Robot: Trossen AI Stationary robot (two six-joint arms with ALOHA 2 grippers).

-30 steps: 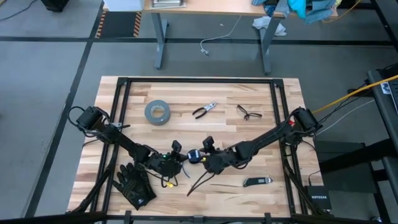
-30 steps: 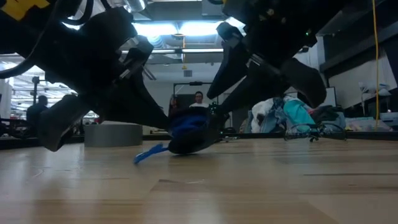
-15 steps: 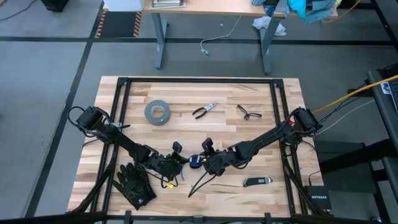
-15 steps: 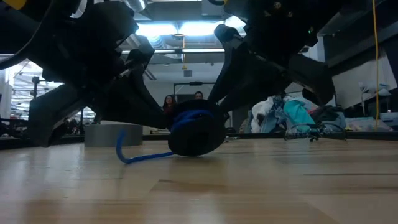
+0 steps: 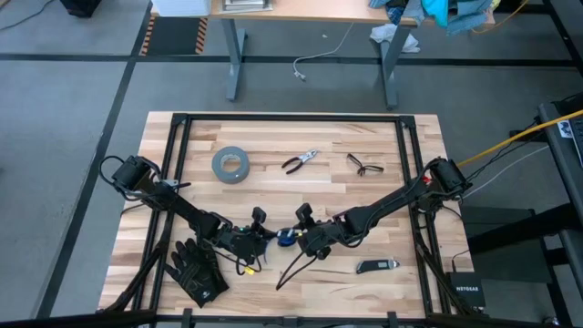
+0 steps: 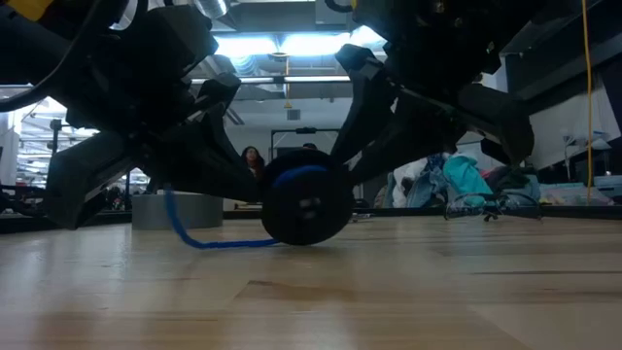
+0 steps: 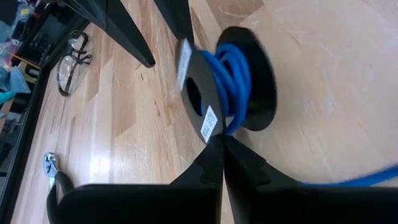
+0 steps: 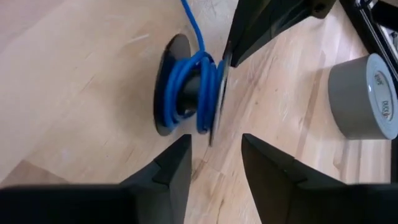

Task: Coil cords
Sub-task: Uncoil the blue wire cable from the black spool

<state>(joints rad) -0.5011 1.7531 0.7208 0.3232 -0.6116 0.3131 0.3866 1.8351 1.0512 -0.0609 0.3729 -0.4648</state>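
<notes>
both arms are being stretched low across the bench, angled inward toward its front middle. the left gripper is being kept with its fingers pressed together, their tip touching the flange of the spool carrying the cords. the right gripper is being held with its fingers apart, and the spool, standing on edge on the bench, is lying just ahead of that gap, untouched by them. the cords are being shown between the two grippers, a blue tail trailing toward the left arm.
</notes>
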